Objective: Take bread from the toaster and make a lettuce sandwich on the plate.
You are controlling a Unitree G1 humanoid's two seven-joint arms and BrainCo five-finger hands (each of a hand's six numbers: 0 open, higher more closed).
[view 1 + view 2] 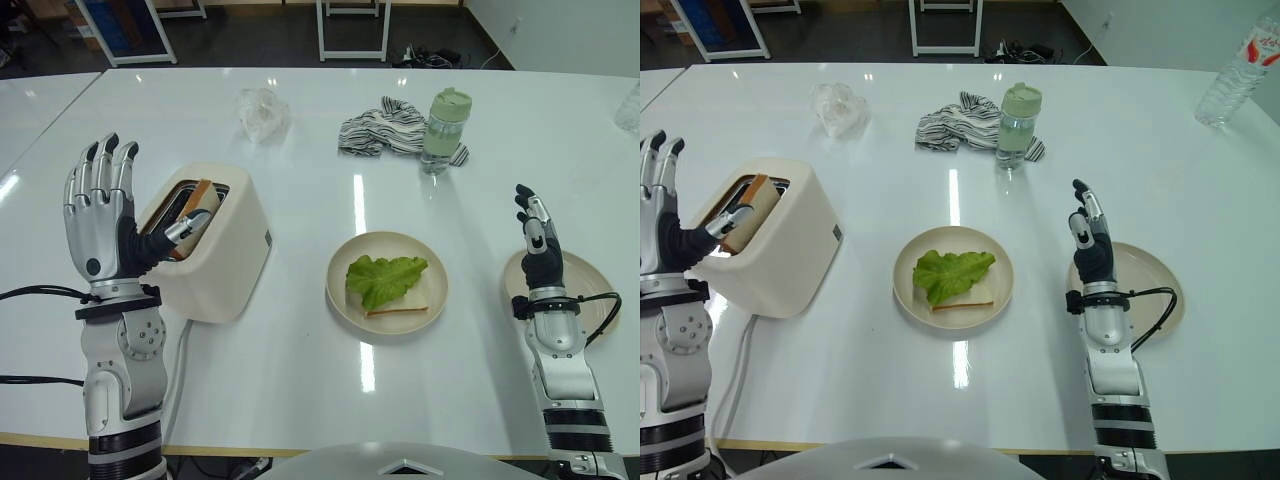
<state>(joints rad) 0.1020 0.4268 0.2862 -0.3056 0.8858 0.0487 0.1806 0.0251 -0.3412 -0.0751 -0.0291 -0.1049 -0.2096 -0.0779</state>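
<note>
At the left of the frame, the left hand (pixel 100 220) holds its fingers (pixel 104 170) straight and spread, gripping nothing, with the thumb just beside the bread (pixel 203 197) standing in the toaster (pixel 225 260). A shallow pinch from here may let the bread slip back, or drag the toaster across the table (pixel 300 380). At lower right, the right hand (pixel 541 250) is likewise open and empty, right of the centre plate (pixel 340 290) with its lettuce (pixel 385 275).

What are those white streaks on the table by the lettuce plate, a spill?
No spill: in the left eye view, streaks above and below the lettuce plate are glare, likely overhead lamps mirrored in the glossy table; in the right eye view the same streaks appear, with glints along the table's far edge.
</note>
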